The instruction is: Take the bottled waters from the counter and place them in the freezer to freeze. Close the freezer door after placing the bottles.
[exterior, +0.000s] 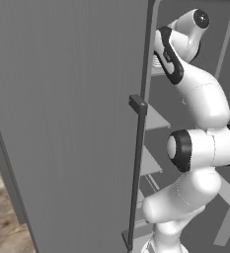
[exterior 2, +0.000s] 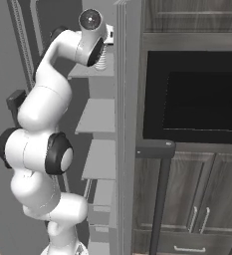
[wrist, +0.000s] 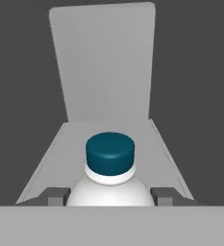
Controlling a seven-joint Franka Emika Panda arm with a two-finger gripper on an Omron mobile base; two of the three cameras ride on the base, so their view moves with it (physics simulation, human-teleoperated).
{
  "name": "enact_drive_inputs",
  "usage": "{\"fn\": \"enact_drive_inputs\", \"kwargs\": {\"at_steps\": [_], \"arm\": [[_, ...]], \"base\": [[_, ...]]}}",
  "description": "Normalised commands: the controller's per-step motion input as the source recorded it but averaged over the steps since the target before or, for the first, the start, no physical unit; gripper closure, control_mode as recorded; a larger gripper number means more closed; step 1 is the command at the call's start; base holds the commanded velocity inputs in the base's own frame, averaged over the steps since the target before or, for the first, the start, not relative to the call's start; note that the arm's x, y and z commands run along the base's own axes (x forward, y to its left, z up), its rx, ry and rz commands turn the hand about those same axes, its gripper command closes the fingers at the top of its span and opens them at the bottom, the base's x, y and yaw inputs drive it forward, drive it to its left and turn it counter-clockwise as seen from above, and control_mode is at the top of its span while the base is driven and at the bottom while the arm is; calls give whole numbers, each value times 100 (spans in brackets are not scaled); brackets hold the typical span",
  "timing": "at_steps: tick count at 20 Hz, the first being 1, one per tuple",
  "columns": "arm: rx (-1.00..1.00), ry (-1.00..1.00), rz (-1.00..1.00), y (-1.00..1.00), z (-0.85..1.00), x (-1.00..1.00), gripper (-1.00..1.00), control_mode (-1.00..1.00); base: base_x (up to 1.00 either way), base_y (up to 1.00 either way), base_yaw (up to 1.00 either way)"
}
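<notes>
A white bottled water (wrist: 109, 190) with a teal cap (wrist: 110, 153) stands upright on an upper grey shelf (wrist: 75, 139) inside the freezer (exterior 2: 95, 119). My gripper (wrist: 109, 196) reaches down over it, a finger tip (wrist: 56, 196) pressed to each side of the bottle's body. The bottle's ribbed side (exterior 2: 102, 59) peeks out under my hand in the right base view and again (exterior: 156, 60) in the left base view. The freezer door (exterior: 62, 123) stands wide open on my left, its bar handle (exterior: 136, 168) facing me. The second bottle and the counter are out of view.
More grey shelves (exterior: 153, 118) step down below the bottle's shelf. A grey panel edge (exterior 2: 125, 124) bounds the compartment on the right. Beyond it sit the black built-in microwave (exterior 2: 192, 99) and dark wood cabinets (exterior 2: 187, 209). A dark bar handle (exterior 2: 160, 199) stands in front of them.
</notes>
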Motion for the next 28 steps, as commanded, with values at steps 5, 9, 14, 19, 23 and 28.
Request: {"fn": "enact_drive_inputs", "kwargs": {"at_steps": [5, 9, 14, 19, 23, 28], "arm": [[0, 0, 1, 0, -9, 49, 100, -100], [0, -1, 0, 0, -14, 47, 100, -100], [0, -1, 0, 0, -8, 43, 100, -100], [0, 0, 0, 0, -10, 35, 100, -100], [0, 0, 0, 0, -20, 13, 100, -100], [0, 0, 0, 0, -20, 1, 100, -100]], "base": [[0, 0, 0], [0, 0, 0], [0, 0, 0], [0, 0, 0], [0, 0, 0], [0, 0, 0]]}}
